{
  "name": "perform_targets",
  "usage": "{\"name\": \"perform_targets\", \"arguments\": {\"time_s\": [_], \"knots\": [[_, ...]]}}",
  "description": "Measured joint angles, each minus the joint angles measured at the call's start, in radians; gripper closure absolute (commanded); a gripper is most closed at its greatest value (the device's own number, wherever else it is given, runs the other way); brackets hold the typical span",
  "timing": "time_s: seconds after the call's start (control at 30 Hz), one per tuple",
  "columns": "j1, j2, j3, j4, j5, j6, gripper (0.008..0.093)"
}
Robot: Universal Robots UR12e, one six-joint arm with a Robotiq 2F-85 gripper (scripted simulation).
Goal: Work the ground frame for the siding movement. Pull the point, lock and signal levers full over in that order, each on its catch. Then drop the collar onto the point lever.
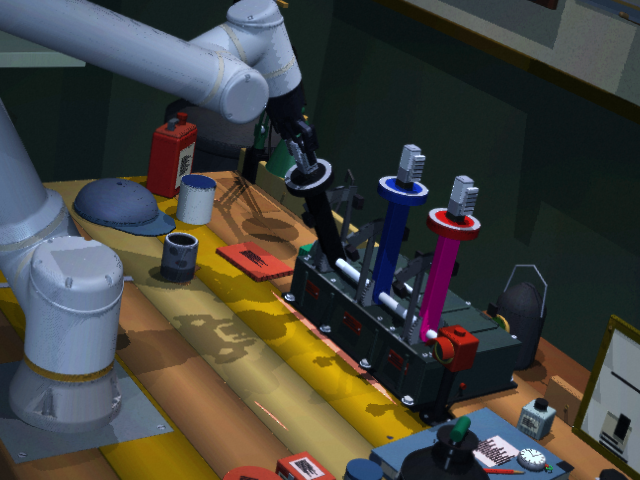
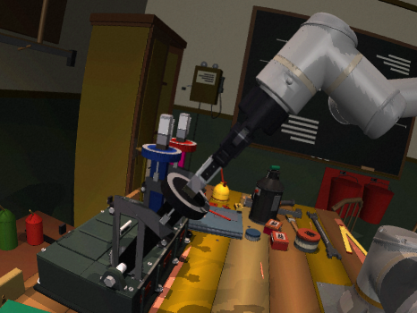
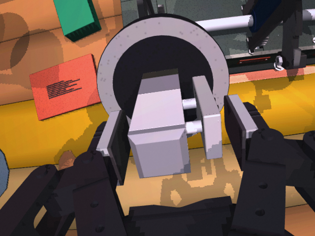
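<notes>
My gripper [image 3: 175, 132] [image 1: 306, 155] [image 2: 197, 181] stands open around the grey handle [image 3: 159, 127] of the black lever [image 1: 320, 217] and holds nothing. A grey catch plate [image 3: 207, 116] stands beside the handle on two pins, between the fingers. The black lever leans over toward the bench front, with a pale ring [image 3: 162, 66] below its handle. The blue lever [image 1: 395, 237] and the magenta lever [image 1: 444, 274] stand upright in the dark frame [image 1: 393, 330]. A dark collar [image 1: 179, 256] stands on the bench, left of the frame.
The frame's front edge runs along a yellow strip of bench. A red pad [image 1: 254, 260] lies left of the frame. A white cup [image 1: 196, 198], a red can [image 1: 172, 153] and a blue cap [image 1: 121, 205] stand further left. My arm's base [image 1: 62, 330] fills the near left.
</notes>
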Motion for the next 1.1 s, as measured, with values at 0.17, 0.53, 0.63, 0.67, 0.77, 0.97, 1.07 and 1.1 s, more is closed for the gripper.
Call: {"name": "perform_targets", "arguments": {"time_s": [0.17,0.53,0.63,0.67,0.77,0.97,1.07,1.1], "knots": [[-0.001,-0.011,-0.004,0.016,0.000,-0.001,0.0384],[-0.004,-0.058,-0.026,0.084,0.002,-0.004,0.0384],[-0.005,-0.071,-0.033,0.103,0.003,-0.005,0.0384],[-0.006,-0.075,-0.035,0.109,0.003,-0.005,0.0384],[-0.007,-0.085,-0.041,0.125,0.003,-0.006,0.0384],[-0.008,-0.097,-0.048,0.144,0.004,-0.007,0.0384],[-0.008,-0.099,-0.049,0.147,0.004,-0.007,0.0384],[-0.008,-0.100,-0.049,0.148,0.004,-0.007,0.0384]]}}
